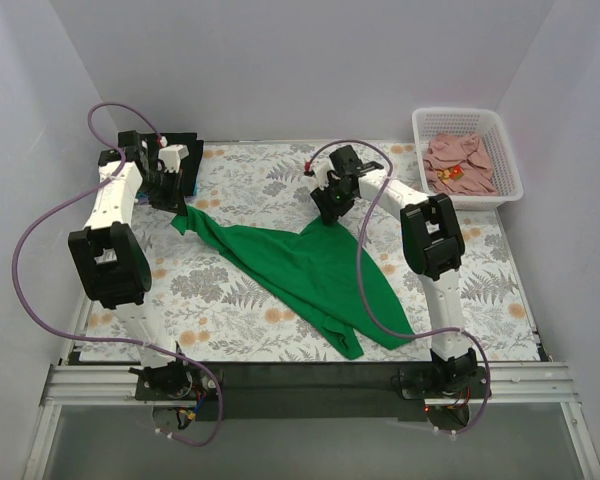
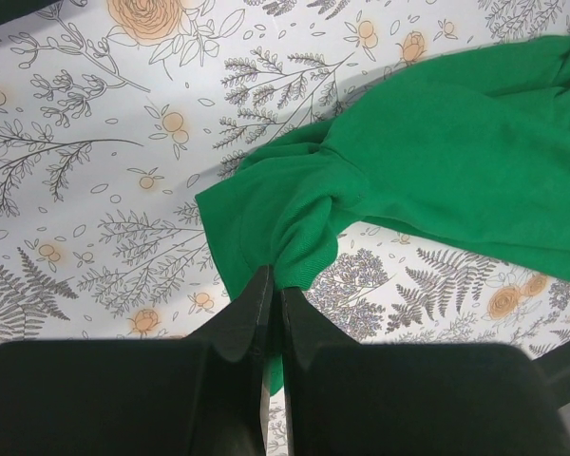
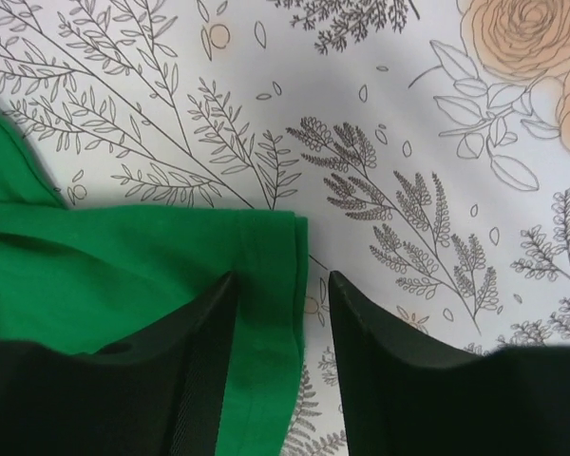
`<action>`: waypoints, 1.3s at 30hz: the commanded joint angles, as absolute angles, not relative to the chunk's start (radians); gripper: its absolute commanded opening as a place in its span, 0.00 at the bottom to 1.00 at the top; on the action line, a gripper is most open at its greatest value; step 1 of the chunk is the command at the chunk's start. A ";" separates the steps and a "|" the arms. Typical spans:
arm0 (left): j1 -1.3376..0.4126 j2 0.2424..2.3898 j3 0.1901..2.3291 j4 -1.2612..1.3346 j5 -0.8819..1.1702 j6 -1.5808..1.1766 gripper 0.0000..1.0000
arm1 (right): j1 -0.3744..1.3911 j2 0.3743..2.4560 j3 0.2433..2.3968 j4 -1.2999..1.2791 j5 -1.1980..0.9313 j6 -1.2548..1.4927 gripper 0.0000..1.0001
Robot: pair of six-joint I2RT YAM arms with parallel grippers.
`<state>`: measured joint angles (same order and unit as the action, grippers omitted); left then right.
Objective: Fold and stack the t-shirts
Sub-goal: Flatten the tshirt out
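A bright green t-shirt (image 1: 300, 270) lies crumpled and stretched across the flowered table cover. My left gripper (image 1: 178, 207) is shut on its left corner; in the left wrist view the cloth (image 2: 389, 171) bunches into the closed fingertips (image 2: 274, 277). My right gripper (image 1: 329, 212) is open over the shirt's top edge. In the right wrist view the hemmed edge (image 3: 266, 313) lies between the open fingers (image 3: 209, 313). A dusty pink t-shirt (image 1: 460, 163) with a red-yellow mark lies in the basket. Black and blue shirts lie stacked at the back left.
The white lattice basket (image 1: 505, 150) stands at the back right corner. The flowered cover (image 1: 240, 180) spans the table. White walls close in on the back and sides. Purple cables loop from both arms.
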<state>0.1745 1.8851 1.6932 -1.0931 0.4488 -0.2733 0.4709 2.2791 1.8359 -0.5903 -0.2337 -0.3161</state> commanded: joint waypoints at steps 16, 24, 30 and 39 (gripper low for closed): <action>0.176 1.848 1.710 -1.066 0.462 -0.288 0.00 | 0.440 1.677 1.215 -0.463 -0.084 -0.380 0.01; 0.176 1.867 1.730 -1.080 0.494 -0.305 0.00 | 0.472 1.479 1.186 -0.482 -0.279 -0.426 0.01; 0.176 1.850 1.687 -1.066 0.494 -0.302 0.00 | 0.624 1.271 0.965 -0.500 -0.344 -0.529 0.01; 0.176 1.865 1.690 -1.077 0.485 -0.302 0.00 | 0.698 1.117 0.822 -0.627 -0.322 -0.670 0.98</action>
<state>0.1745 1.8854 1.6806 -1.0725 0.4755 -0.2993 0.7013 1.1591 0.7944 -0.6167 -0.3336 -0.6228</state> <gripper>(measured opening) 0.018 0.975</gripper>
